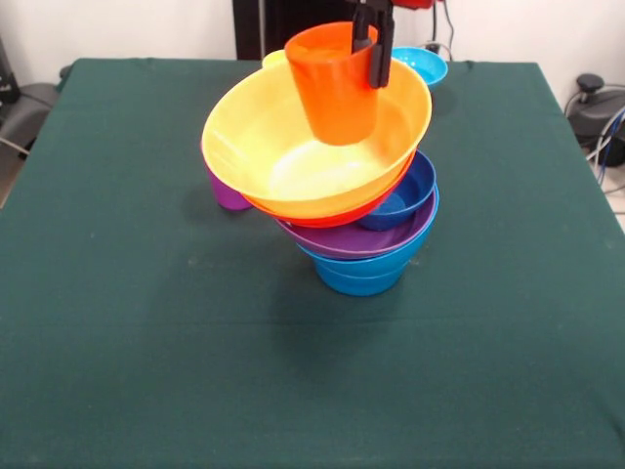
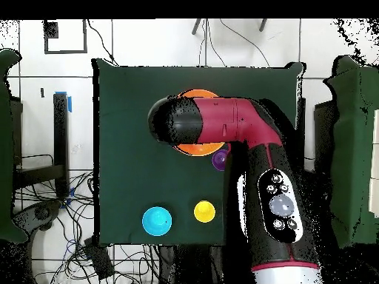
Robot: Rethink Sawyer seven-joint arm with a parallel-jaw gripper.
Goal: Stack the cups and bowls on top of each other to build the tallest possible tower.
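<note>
A leaning tower [image 1: 337, 200] of glossy plastic bowls stands near the middle of a bench [image 1: 127, 342] covered in dark green cloth. From the bottom up it holds a mid-blue bowl [image 1: 359, 272], a wide purple bowl [image 1: 361, 237], a small dark blue bowl [image 1: 402, 195] poking out at 3 o'clock, a wide orange bowl [image 1: 327, 212], and a large yellow bowl [image 1: 293, 156] tilted toward 9 o'clock.

In the front view the black pincer [image 1: 371, 44] comes down from 12 o'clock, closed on the rim of a translucent orange plastic cup [image 1: 334, 83]. The cup hangs over the yellow bowl's hollow, and it looks not yet set down. So the step in hand seems to be placing this cup on top. The next move calls for lowering it gently onto the bowl's sloping floor, then letting go without nudging the lopsided stack.

The front view alone shows the tower's layers, its tilt and the grip. A small translucent purple cup [image 1: 227, 191] peeks from behind the tower at 9 o'clock, and a small cyan bowl [image 1: 422, 64] sits at the far edge.

The overhead view hides most of the tower under the red and black arm [image 2: 244, 126]. It alone clearly shows a small yellow cup [image 2: 204, 211] beside the cyan bowl, both well apart from the tower.
</note>
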